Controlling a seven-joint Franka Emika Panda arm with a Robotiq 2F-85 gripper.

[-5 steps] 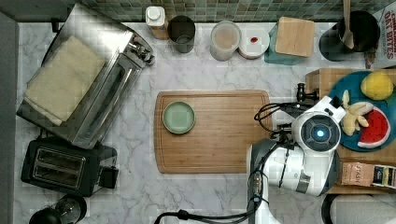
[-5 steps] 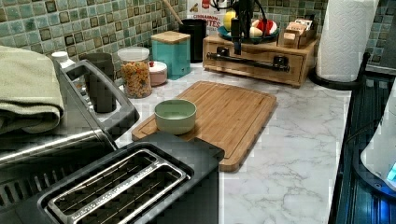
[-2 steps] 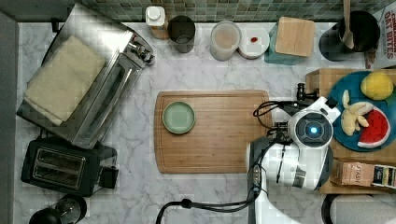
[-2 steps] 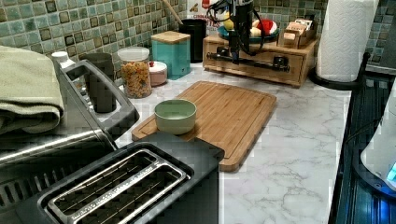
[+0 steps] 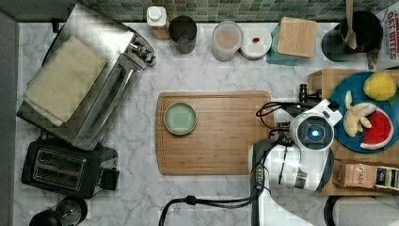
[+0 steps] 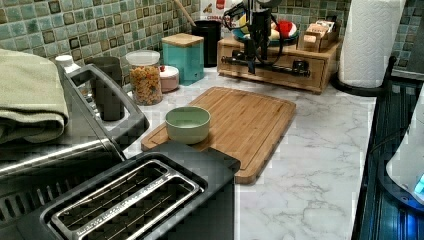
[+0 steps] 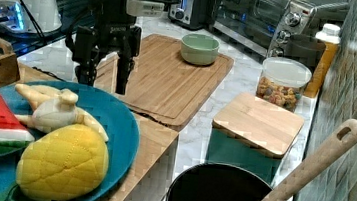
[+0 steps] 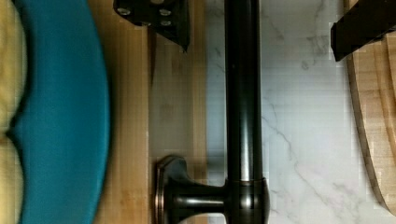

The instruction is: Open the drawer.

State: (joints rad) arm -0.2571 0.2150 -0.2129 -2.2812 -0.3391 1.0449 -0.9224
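The drawer (image 6: 274,74) is the light-wood front of a low box under a blue fruit plate, and in the left view it sits flush with the box. Its dark bar handle (image 8: 242,93) runs across the front on a post (image 8: 187,199). My gripper (image 8: 259,44) hangs over the handle (image 6: 272,64), open, with one black finger (image 8: 159,16) on the drawer side and the other (image 8: 362,25) on the counter side. Neither finger touches the bar. In the right view the gripper (image 7: 104,80) points straight down beside the plate.
A wooden cutting board (image 5: 221,134) with a green bowl (image 5: 180,118) lies close to the handle. The blue plate (image 7: 108,123) of toy fruit rests on the box top. A teal box with a wooden lid (image 5: 294,38), jars, a toaster oven (image 5: 89,80) and a toaster (image 5: 63,169) stand farther off.
The gripper has come down in the left view until its fingers are level with the handle, and the wrist has shifted slightly toward the top view's left.
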